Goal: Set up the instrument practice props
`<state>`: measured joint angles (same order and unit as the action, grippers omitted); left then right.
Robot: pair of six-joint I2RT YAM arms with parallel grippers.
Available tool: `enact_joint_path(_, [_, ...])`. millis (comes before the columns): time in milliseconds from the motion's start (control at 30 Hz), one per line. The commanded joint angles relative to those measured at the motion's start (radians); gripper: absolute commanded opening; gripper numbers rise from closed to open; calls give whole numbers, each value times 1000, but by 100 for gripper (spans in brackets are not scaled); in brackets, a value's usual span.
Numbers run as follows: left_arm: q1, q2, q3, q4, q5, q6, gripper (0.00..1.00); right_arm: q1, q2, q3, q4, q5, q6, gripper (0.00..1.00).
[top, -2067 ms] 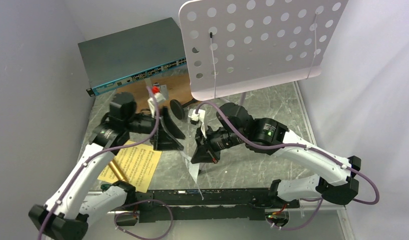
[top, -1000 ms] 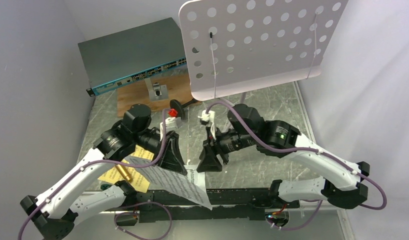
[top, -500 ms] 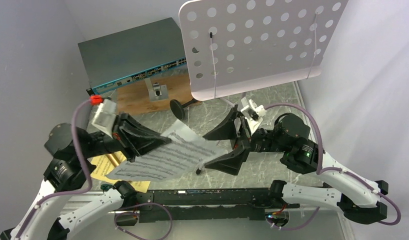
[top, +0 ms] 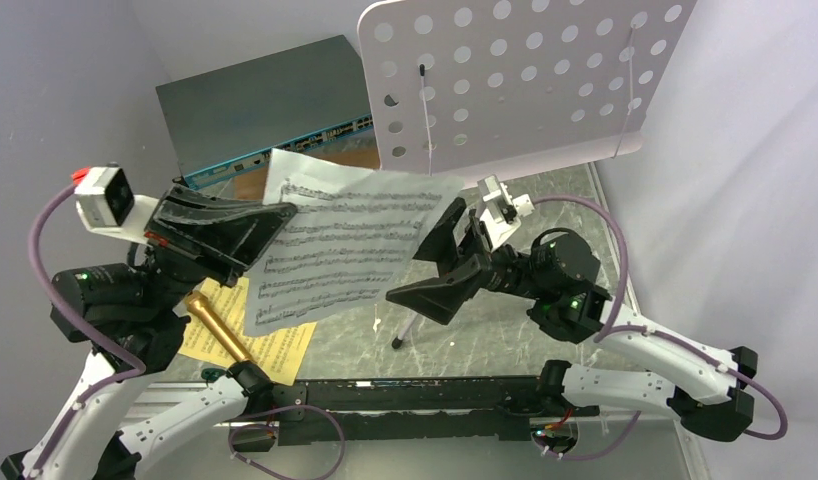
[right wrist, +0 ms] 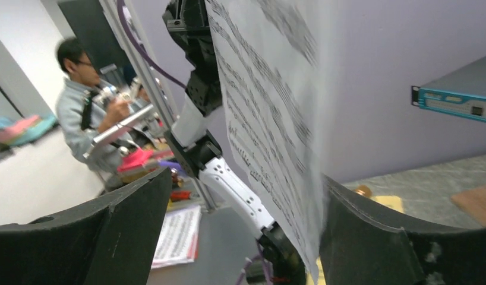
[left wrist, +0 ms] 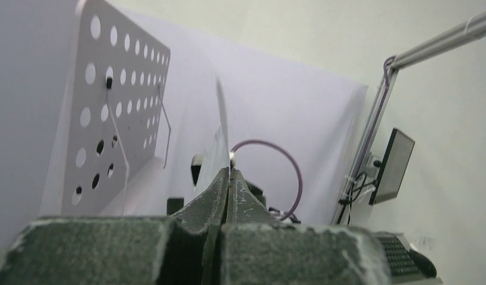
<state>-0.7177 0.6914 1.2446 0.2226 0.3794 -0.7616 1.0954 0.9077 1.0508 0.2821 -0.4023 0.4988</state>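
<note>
My left gripper (top: 283,212) is shut on the left edge of a white music sheet (top: 355,240) and holds it in the air, below the pale lilac perforated music stand (top: 515,85). In the left wrist view the closed fingertips (left wrist: 229,173) pinch the sheet (left wrist: 220,133), seen edge-on, with the stand (left wrist: 119,113) beyond. My right gripper (top: 425,258) stands open around the sheet's right edge. In the right wrist view the sheet (right wrist: 270,119) hangs close to the right finger (right wrist: 377,237). A yellow sheet (top: 280,348) and a gold microphone (top: 217,330) lie on the table.
A flat grey network switch (top: 255,110) with a blue front sits at the back left. One thin leg of the stand (top: 410,325) reaches the marbled table under the sheet. Pale walls close in on both sides. A black rail (top: 435,395) runs along the near edge.
The left arm has taken the white sheet from the right gripper and carried it up toward the stand. The right gripper has opened and now brackets the sheet's right edge.
</note>
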Motion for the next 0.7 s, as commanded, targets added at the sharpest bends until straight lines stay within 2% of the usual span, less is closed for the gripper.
enact_joint_path(0, [-5,0,-36,203,-113,-56,0,2,42,-42,287,18,135,76])
enact_joint_path(100, [-5,-9,-79,267,-166,-69,0,1,60,-54,364,24,179,49])
enact_joint_path(133, [-5,-12,-90,283,-182,-74,0,1,64,-54,379,30,185,46])
enact_joint_path(400, [-5,-20,-158,398,-258,-102,0,-1,80,-26,435,69,187,38])
enact_joint_path(667, [-5,-15,-186,447,-279,-107,0,-34,91,12,419,123,201,32])
